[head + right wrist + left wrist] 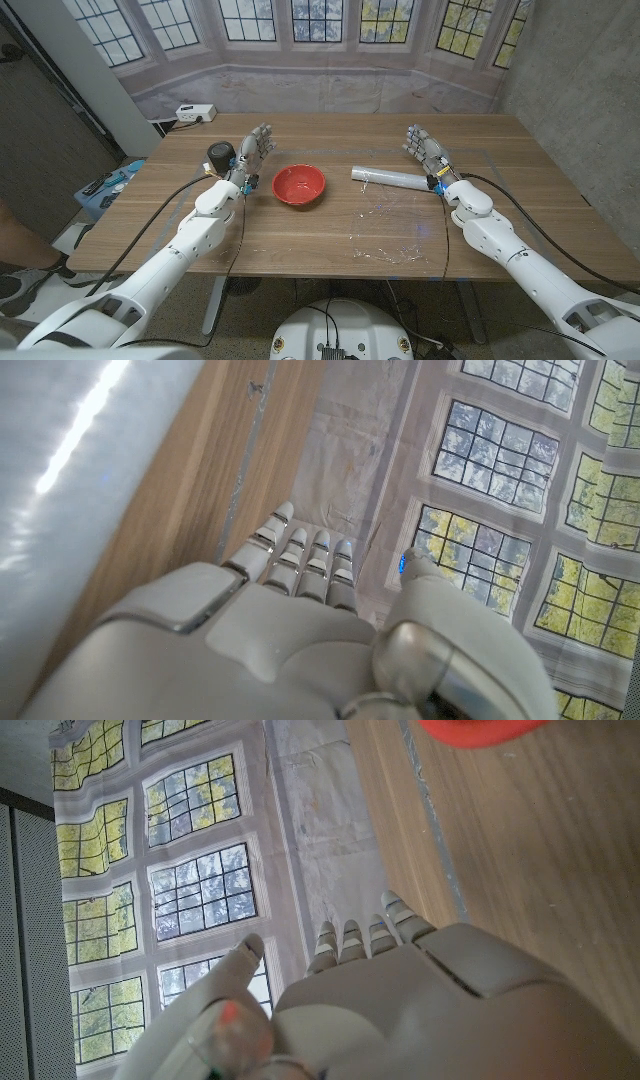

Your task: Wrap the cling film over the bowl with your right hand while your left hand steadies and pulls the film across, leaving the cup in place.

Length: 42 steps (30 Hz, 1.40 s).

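Red bowl (299,185) at table (330,225) centre, round, shallow, uncovered; film roll (390,177) at its 3 o'clock, pale glossy tube lying flat; loose clear film (390,245) crumpled at 5 o'clock; black cup (220,155) at 9 o'clock. Left hand (252,155) beside cup, fingers spread, holding nothing; right hand (428,152) at the roll's end, released, fingers apart.

Looked like smooth brown wood on the table (300,225), with a shiny red plastic bowl (299,185). Seemed clear and crinkly on the cling film (385,250), glossy on its roll (390,177). Showed hard pale plastic on the right hand (300,630).
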Each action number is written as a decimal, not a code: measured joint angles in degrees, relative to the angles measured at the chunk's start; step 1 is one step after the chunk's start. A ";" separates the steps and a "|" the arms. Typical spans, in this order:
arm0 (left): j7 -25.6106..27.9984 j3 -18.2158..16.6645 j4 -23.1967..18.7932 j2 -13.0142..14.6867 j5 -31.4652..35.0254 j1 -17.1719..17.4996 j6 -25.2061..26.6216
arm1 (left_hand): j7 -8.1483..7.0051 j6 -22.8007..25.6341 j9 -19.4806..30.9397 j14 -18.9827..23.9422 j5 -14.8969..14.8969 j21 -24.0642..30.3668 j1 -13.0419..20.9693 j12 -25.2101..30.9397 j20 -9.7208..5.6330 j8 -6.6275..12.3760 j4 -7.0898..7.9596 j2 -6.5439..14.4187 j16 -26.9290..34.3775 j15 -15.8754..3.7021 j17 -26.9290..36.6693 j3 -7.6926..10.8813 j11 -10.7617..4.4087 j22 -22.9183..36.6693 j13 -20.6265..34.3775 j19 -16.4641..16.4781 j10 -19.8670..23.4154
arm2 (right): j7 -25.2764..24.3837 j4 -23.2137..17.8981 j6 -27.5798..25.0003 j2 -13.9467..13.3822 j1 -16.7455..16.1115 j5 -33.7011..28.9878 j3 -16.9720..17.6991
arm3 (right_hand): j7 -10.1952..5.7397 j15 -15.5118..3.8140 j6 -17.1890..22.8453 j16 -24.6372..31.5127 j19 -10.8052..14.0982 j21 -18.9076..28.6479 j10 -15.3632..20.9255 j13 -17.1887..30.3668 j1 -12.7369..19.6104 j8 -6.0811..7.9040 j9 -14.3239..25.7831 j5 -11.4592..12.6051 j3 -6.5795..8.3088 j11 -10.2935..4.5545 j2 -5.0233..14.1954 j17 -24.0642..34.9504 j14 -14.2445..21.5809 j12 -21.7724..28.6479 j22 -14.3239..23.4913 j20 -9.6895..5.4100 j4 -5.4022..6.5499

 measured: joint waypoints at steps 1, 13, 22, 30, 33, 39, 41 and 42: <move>-0.36 0.12 0.81 -0.19 0.04 -0.46 -0.22 | 0.00 0.00 0.00 0.09 0.00 0.00 0.14 0.00 0.00 0.00 0.00 0.14 0.00 0.09 0.00 0.00 0.00 0.00 0.00 0.00 0.00 | -0.66 -0.21 -0.39 0.01 -0.04 -0.43 -0.11 | 0.23 0.00 0.23 0.00 0.00 0.00 0.13 0.00 0.21 0.00 0.11 0.00 0.01 -0.13 0.04 0.00 0.00 0.00 0.00 0.00 -0.01; -1.88 0.57 3.97 -0.72 0.84 -2.50 -1.09 | 0.28 0.29 -0.01 0.09 0.00 0.00 0.67 0.00 0.30 0.00 -0.48 0.05 0.00 0.08 -0.01 0.48 -0.01 0.00 -0.01 0.31 0.00 | -4.08 -2.81 -2.54 -0.88 -0.17 -2.98 -1.09 | 0.00 0.31 0.62 0.00 0.20 0.00 0.43 0.00 1.42 0.00 0.01 0.00 0.66 0.02 -0.70 -0.16 0.31 0.00 0.00 0.20 -1.55; -2.22 1.05 4.67 -0.77 1.00 -3.54 -0.66 | 0.30 0.31 -0.01 0.09 0.00 -0.32 1.22 0.00 0.30 0.00 -1.05 0.15 0.00 0.08 -0.01 0.71 0.51 0.00 -0.01 0.31 0.11 | -7.20 -6.34 -5.27 -2.68 -0.44 -6.19 -1.36 | -0.01 0.31 0.62 0.00 0.20 0.00 0.42 0.08 1.95 0.00 0.14 0.00 0.76 0.02 -0.62 -0.16 0.31 0.00 -0.01 0.20 -2.42; -2.30 1.59 4.61 -0.79 1.28 -4.08 0.30 | 0.30 0.31 -0.02 0.09 0.00 -0.32 1.48 0.00 0.30 0.00 -1.51 -0.03 0.00 0.07 -0.01 1.18 0.51 -0.01 -0.01 0.30 0.10 | -9.13 -9.73 -8.18 -4.56 -1.37 -8.64 -1.44 | -0.01 0.31 0.61 0.00 -0.24 0.00 0.20 0.25 2.71 0.00 0.14 -0.01 0.88 0.24 -1.37 -0.15 0.31 0.00 -0.01 0.67 -3.61; -2.35 1.82 4.59 -0.89 1.38 -4.38 0.63 | 0.30 0.31 -0.02 0.09 0.00 -0.32 1.58 0.00 0.29 0.00 -1.68 0.07 0.00 0.07 -0.02 1.34 0.50 -0.01 -0.01 0.31 0.10 | -9.91 -12.89 -10.09 -6.60 -2.11 -9.95 -1.56 | -0.01 0.52 0.61 0.00 -0.45 0.00 -0.08 0.10 2.71 0.00 0.14 -0.01 0.63 -0.04 -1.38 -0.15 0.10 0.00 -0.01 1.27 -3.97; -2.32 1.98 4.59 -1.07 1.78 -4.71 0.86 | 0.30 0.31 -0.02 0.41 0.00 -0.73 1.87 0.00 0.29 0.00 -1.99 0.36 0.00 0.39 -0.02 1.66 0.50 -0.01 -0.02 0.31 0.10 | -10.81 -16.54 -13.42 -9.13 -2.72 -12.15 -1.71 | -0.21 0.52 0.37 0.00 -1.37 -0.19 -0.53 0.10 3.17 -0.28 -0.02 -0.01 0.54 -0.50 -1.84 -0.31 0.10 -0.27 -0.01 2.18 -4.54; -2.18 1.98 4.59 -1.12 1.81 -4.82 0.86 | 0.30 0.31 -0.02 0.41 0.00 -0.73 1.87 0.00 0.30 0.00 -2.17 0.36 0.00 0.39 -0.02 1.48 0.50 -0.01 -0.01 0.31 0.10 | -10.98 -18.18 -14.95 -10.31 -2.82 -13.11 -1.88 | -0.25 0.61 -0.07 0.00 -1.69 -0.23 -0.91 0.10 3.25 -0.28 -0.02 -0.01 0.56 -0.82 -1.92 -0.43 -0.41 -0.27 -0.01 2.49 -4.85; -2.18 1.97 4.59 -1.12 1.83 -4.83 0.86 | 0.30 0.31 -0.02 0.41 0.00 -0.73 1.87 0.00 0.52 0.00 -2.20 0.36 0.00 0.39 -0.02 1.46 0.50 -0.01 -0.02 0.53 0.10 | -10.99 -18.60 -15.27 -10.62 -2.82 -13.30 -1.93 | -0.42 0.42 -0.23 0.00 -2.00 -0.39 -1.37 0.10 3.46 -0.28 -0.02 -0.01 0.40 -0.88 -2.13 -0.43 -0.60 -0.27 -0.01 2.81 -5.02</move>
